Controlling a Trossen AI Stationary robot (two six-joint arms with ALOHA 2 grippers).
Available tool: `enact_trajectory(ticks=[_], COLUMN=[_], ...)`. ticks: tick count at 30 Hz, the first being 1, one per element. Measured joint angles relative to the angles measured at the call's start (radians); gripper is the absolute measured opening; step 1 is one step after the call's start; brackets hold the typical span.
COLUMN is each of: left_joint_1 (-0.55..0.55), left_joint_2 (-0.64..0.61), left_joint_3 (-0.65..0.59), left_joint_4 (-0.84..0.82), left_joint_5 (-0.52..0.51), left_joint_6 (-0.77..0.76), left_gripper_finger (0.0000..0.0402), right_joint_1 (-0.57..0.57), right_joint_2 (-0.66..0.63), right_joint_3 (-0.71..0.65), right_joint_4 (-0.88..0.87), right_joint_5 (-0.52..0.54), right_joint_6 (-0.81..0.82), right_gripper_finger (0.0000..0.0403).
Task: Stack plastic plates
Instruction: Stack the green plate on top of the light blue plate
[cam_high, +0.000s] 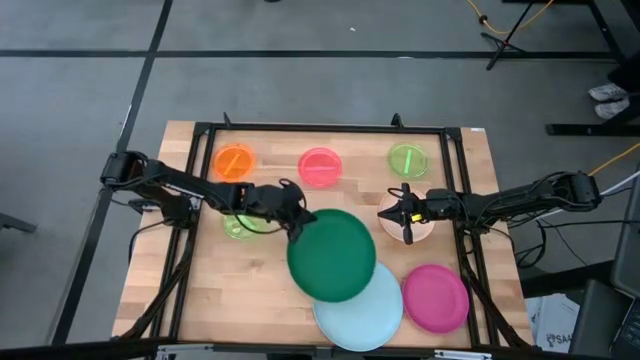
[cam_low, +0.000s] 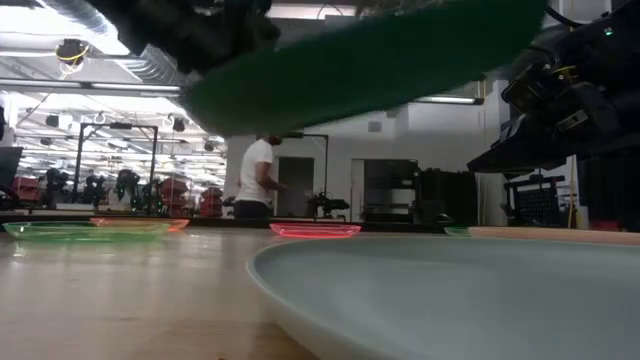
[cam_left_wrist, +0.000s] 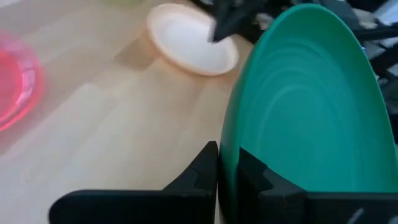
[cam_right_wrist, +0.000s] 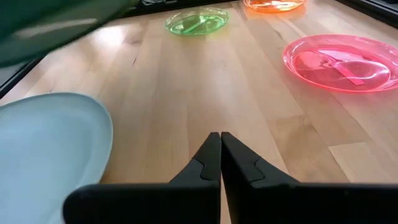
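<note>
Green plate (cam_high: 332, 256) hangs tilted, seemingly airborne, in left tool (cam_high: 297, 228).

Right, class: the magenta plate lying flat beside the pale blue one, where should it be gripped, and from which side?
Probably pinch the magenta plate at its thin rim, since it lies flat with no handle. Come from the side of the right end effector: that edge looks free, while the opposite edge sits close by the pale blue plate.
</note>
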Motion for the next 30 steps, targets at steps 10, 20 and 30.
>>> enact_trajectory(ticks=[10,20,30], left_joint_1=[-0.088,-0.128,-0.127], left_joint_2=[0.196,0.34,0.435], left_joint_3=[0.201,0.307,0.327], left_joint_4=[-0.072,-0.065,0.017], left_joint_5=[-0.011,0.05,0.072], left_joint_6=[0.036,0.078,0.041], left_gripper_finger=[0.0018,0.0018,0.0018], right_joint_1=[0.0,0.001,0.001], right_joint_2=[-0.011,-0.065,-0.088], right_joint_3=[0.0,0.0,0.0], right_joint_4=[0.002,-0.002,-0.059], right_joint_5=[-0.01,-0.019,-0.019], right_joint_6=[-0.041,-0.053,-0.053], right_gripper_finger=[0.0001,0.0001,0.0001])
